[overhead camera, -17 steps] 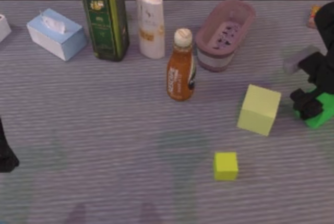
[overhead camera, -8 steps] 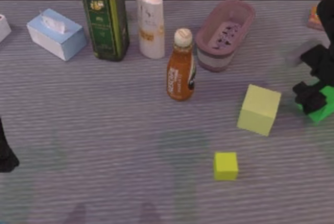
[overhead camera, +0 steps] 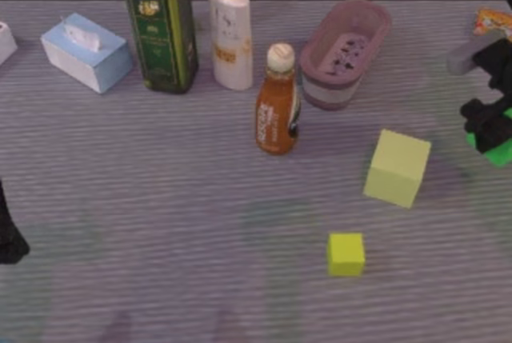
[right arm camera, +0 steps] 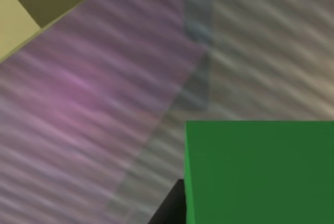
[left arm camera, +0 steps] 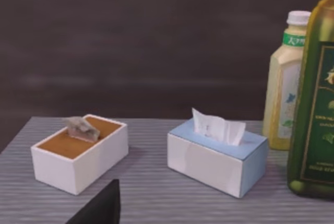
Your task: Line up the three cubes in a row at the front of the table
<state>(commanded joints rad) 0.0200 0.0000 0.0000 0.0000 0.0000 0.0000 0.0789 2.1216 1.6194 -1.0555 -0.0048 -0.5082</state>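
My right gripper is shut on the bright green cube and holds it above the table at the far right edge. In the right wrist view the green cube fills the near corner beside a dark finger. To the left of the gripper the large pale yellow cube rests on the cloth; a corner of this pale yellow cube shows in the right wrist view too. Nearer the front lies the small yellow-green cube. My left gripper stays parked at the left edge.
Along the back stand a light blue tissue box, a green oil bottle, a white bottle, an orange sauce bottle and a mauve basket. A white box sits at the far left.
My right gripper has carried the green cube up off the cloth and toward the back right edge. The other two cubes and the left arm have stayed put.
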